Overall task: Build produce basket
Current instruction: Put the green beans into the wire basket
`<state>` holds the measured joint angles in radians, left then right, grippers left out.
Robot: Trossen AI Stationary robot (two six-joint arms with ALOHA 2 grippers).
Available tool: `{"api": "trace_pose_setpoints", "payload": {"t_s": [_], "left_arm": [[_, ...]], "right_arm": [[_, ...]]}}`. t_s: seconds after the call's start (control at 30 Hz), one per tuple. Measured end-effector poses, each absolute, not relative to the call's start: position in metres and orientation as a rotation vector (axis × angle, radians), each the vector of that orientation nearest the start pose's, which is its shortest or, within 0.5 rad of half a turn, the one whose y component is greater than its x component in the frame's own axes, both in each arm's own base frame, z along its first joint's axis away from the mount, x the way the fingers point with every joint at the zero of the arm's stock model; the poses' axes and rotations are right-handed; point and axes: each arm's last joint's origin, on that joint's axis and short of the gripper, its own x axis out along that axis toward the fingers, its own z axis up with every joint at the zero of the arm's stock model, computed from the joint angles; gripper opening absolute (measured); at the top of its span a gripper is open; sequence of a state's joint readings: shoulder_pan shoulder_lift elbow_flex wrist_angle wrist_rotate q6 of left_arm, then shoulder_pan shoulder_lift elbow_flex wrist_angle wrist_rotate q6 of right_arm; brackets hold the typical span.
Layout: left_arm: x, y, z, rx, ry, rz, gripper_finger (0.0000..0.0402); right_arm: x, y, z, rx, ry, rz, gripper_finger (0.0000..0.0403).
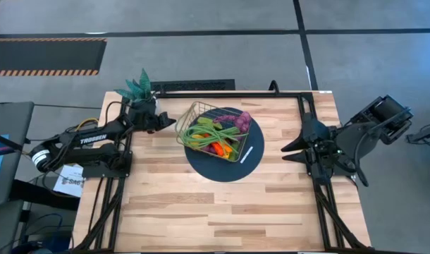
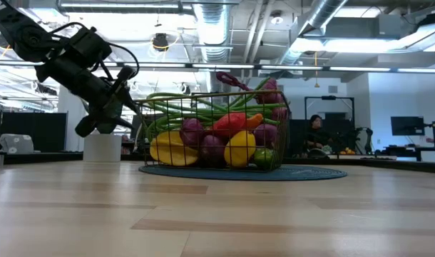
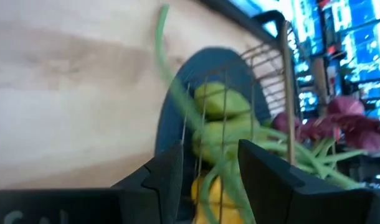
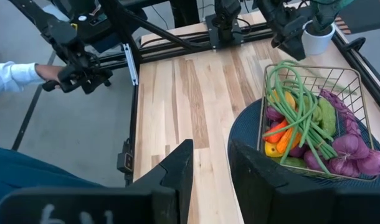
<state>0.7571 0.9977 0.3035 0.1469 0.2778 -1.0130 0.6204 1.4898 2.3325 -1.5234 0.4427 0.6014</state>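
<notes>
The wire basket [image 1: 187, 120] stands on a round dark blue mat [image 1: 222, 169] at the table's middle. It is filled with produce [image 1: 215, 135]: long green beans [image 4: 296, 106], purple onions [image 4: 352, 152], orange and red peppers [image 4: 280, 134] and a yellow lemon [image 2: 171, 148]. My left gripper [image 1: 171, 121] is open at the basket's left wall [image 3: 205, 102]. Its fingers stand on either side of the wall's wire and a green bean [image 3: 177, 93]. My right gripper [image 1: 285, 148] hangs open, high over the table's right side, with nothing in it [image 4: 210, 155].
A spiky green plant in a white pot [image 1: 139, 88] stands at the far left corner, just behind my left arm. A small white strip [image 1: 247, 155] lies on the mat beside the basket. A person's sleeve [image 4: 15, 78] shows beyond the table. Bare wood lies toward the near edge.
</notes>
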Motion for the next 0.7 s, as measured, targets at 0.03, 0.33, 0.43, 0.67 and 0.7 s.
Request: {"api": "trace_pose_setpoints", "payload": {"t_s": [0.03, 0.33, 0.43, 0.67, 0.7], "left_arm": [[0.1397, 0.1226, 0.1658, -1.242, 0.192, 0.690, 0.0140], [0.1394, 0.1245, 0.1682, -1.279, 0.182, 0.617, 0.0140], [0.1389, 0.1236, 0.1663, -1.302, 0.200, 0.622, 0.0140], [0.1367, 0.1196, 0.1608, -1.360, 0.285, 0.584, 0.0140], [0.1367, 0.1198, 0.1611, -1.369, 0.279, 0.586, 0.0140]], "right_arm": [[0.1623, 0.1007, 0.5300, 0.236, 0.612, -0.012, 0.0123], [0.1638, 0.1023, 0.5312, 0.254, 0.603, 0.009, 0.0123], [0.1638, 0.1023, 0.5312, 0.255, 0.604, 0.009, 0.0123], [0.1637, 0.1023, 0.5312, 0.255, 0.604, 0.009, 0.0123], [0.1637, 0.1023, 0.5312, 0.255, 0.604, 0.009, 0.0123]]}}
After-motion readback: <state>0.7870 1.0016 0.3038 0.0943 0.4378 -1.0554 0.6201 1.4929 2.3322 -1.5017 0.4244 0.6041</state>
